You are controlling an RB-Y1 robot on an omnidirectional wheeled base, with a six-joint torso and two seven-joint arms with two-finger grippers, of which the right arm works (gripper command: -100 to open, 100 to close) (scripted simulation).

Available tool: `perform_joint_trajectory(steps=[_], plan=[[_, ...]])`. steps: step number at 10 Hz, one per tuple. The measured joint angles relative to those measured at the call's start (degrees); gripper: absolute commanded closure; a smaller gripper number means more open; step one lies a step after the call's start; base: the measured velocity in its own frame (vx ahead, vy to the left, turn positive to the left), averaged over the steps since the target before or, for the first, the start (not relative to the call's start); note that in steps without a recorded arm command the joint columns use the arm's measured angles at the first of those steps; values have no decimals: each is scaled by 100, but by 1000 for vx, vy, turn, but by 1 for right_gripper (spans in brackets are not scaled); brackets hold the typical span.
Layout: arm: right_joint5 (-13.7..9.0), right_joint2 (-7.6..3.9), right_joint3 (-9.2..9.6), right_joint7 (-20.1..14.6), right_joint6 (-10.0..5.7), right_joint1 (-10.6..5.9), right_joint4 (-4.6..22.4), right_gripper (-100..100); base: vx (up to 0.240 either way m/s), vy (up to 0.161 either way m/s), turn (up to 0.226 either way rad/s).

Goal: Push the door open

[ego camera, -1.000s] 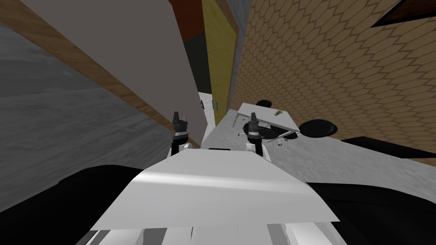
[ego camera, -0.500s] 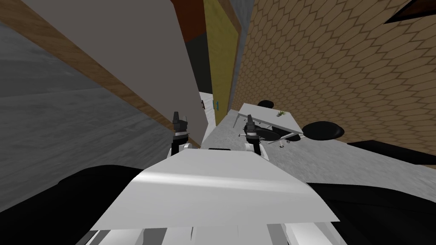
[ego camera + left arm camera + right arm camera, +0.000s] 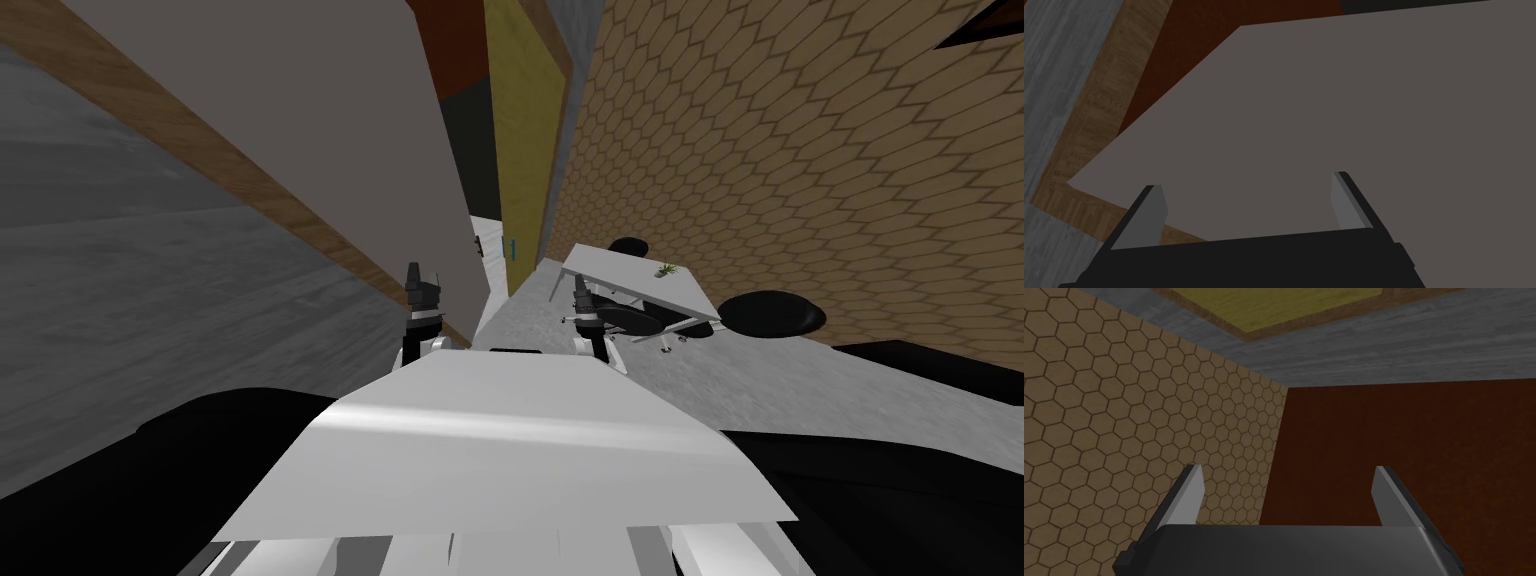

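Grey-brown door: a plain flat panel running from the upper left of the head view down to the centre. I judge it partly open, since a dark gap shows past its near edge.
Wooden frame: a brown band along the panel's lower left side.
Left gripper: just left of centre in the head view, at the door's near lower edge. Its fingers are spread wide and hold nothing, and they point straight at the panel. I cannot tell whether they touch it.
Why this pose: a push needs no grip, and working near what I take for the free edge should swing the door most easily.
Right gripper: just right of centre, blades apart and empty, kept off the door so it stays out of the swing.
Table and chairs: right of centre, well apart from the door.
Yellow panel: top centre, beyond the gap.
Next, as I judge: press forward on the panel to widen the gap.
Risk: the blades sliding off the door's edge.
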Motion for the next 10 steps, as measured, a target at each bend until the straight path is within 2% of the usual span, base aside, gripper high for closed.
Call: perform_joint_trajectory(steps=[5, 10], plan=[[66, -128, 84, 366, -237, -112, 518, -100, 29, -14, 48], [130, -271, 160, 751, -517, -276, 1147, -100, 37, -19, 62]])
